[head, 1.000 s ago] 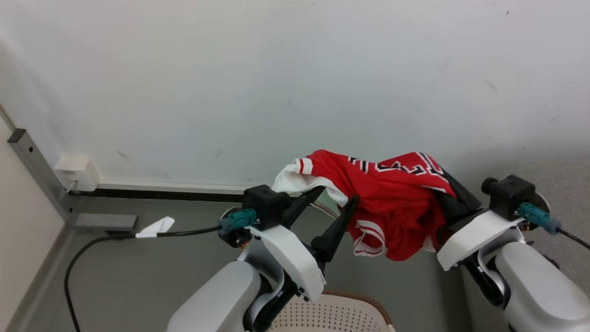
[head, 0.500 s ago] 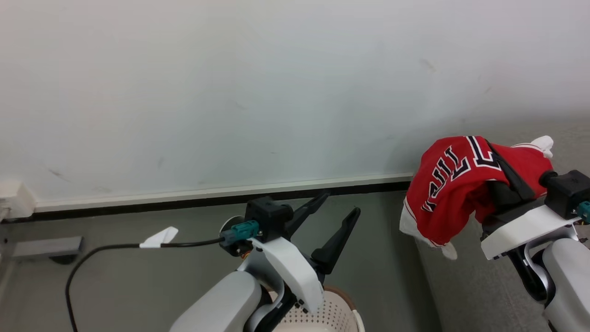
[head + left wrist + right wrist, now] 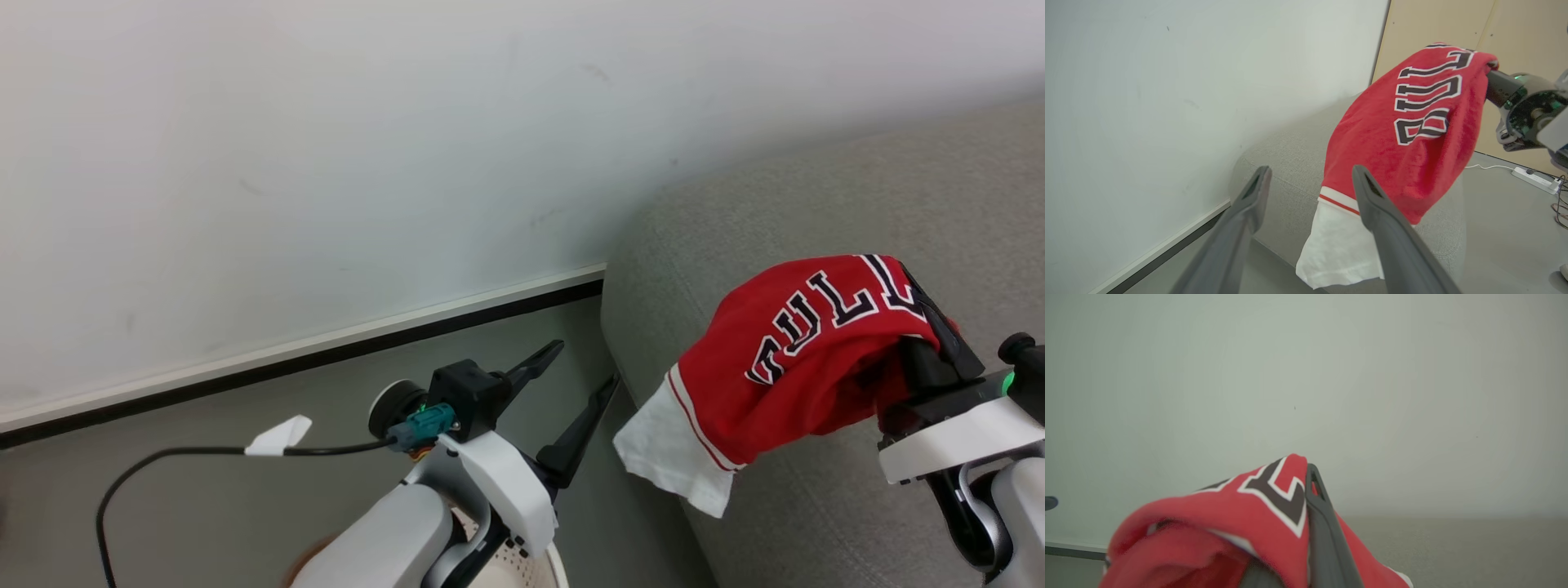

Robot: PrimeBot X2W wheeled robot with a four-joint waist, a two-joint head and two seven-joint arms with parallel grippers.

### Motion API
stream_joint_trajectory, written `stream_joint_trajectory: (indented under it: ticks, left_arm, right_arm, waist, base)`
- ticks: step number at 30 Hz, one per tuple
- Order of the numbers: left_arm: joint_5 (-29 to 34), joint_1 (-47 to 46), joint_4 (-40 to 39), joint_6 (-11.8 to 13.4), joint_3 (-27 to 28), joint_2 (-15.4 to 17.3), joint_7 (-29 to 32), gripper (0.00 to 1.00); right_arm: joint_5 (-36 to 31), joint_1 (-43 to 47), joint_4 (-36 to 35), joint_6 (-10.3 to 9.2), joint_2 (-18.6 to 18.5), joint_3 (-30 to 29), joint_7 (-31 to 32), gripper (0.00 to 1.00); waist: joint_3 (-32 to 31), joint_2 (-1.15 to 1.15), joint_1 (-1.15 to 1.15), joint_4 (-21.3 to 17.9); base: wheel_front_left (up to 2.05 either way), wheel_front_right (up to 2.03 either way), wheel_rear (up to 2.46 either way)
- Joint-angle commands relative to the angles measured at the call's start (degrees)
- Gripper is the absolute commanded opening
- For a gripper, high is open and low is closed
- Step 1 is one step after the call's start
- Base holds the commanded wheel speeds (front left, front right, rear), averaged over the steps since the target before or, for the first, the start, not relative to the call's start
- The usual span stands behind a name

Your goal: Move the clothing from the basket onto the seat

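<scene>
Right pincer (image 3: 1310,477) is clamped on the jersey (image 3: 804,359), which hangs over the seat (image 3: 816,204) corner, hem (image 3: 678,457) dangling past the seat's edge. Drop it here and I reckon it stays on the seat. Left pincer (image 3: 584,365) is spread, empty.

The floor (image 3: 1502,228) bears the seat (image 3: 1290,159) and a white power strip (image 3: 1533,180).

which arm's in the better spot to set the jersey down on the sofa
Right. The right pincer is shut on the red jersey, held up over the grey sofa, so it likely only needs to lower and let go. The left pincer is open and empty, over the floor.
</scene>
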Motion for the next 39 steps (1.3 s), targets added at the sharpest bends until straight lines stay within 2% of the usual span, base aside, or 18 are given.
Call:
stream_joint_trajectory:
  ticks: [1, 11, 20, 24, 31, 39]
  left_arm:
    - [0.41, -0.41, 0.13, 0.23, -0.03, 0.60, -0.64, 1.00]
    - [2.22, -1.22, 0.73, 0.79, -1.10, 1.29, -1.72, 1.00]
    - [2.49, -2.04, 1.05, 0.24, -2.14, 0.76, -1.78, 1.00]
    - [2.56, -2.68, 1.01, 0.04, -2.37, 0.74, -1.36, 1.00]
    - [3.02, -5.03, 0.12, -0.35, -2.61, 1.51, -0.24, 1.00]
    - [3.83, -8.29, -1.46, -0.46, -2.56, 2.61, 1.17, 1.00]
  right_arm:
    - [-0.38, 1.56, -0.89, -0.12, 0.33, -1.21, -0.20, 0.00]
    - [-1.22, 4.40, -4.00, -0.12, 1.59, -5.09, -0.20, 0.00]
    - [0.15, 3.04, -5.14, -0.12, 1.98, -6.71, -0.20, 0.00]
    - [1.35, 1.31, -4.64, -0.12, 1.45, -7.00, -0.20, 0.00]
    - [4.58, -4.43, -2.72, -0.12, -0.17, -8.84, -0.20, 0.00]
    - [7.19, -10.89, 0.96, -0.12, -4.78, -14.71, -0.20, 0.00]
  waist:
    - [1.17, 0.00, 0.00, -2.83]
    - [3.78, 0.00, 0.00, -7.11]
    - [5.86, 0.00, 0.00, -7.58]
    - [7.36, 0.00, 0.00, -6.82]
    - [12.67, 0.00, 0.00, -3.08]
    - [19.34, 0.00, 0.00, 2.29]
  base:
    - [0.00, 0.00, 0.00]
    - [0.00, 0.00, 0.00]
    - [0.00, 0.00, 0.00]
    - [0.00, 0.00, 0.00]
    - [0.00, 0.00, 0.00]
    - [0.00, 0.00, 0.00]
